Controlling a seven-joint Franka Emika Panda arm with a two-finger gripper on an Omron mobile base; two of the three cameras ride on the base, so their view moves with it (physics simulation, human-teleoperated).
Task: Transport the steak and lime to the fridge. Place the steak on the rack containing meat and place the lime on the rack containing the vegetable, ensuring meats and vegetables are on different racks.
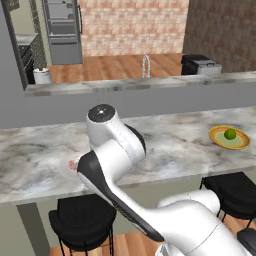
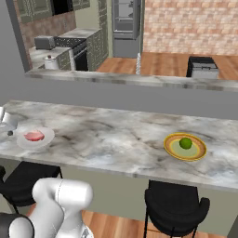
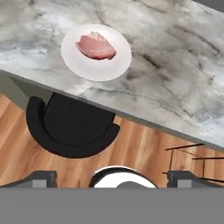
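Lying flat on white plate (image 3: 96, 65), steak (image 3: 96, 46) long axis crosswise; claw (image 3: 112, 177) released.

no readable text, no labels, no brands, no numbers

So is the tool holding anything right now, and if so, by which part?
Nothing is held. In the hand view the tool is open with nothing between its fingertips; the steak lies on its white plate, the lime on its yellow plate.
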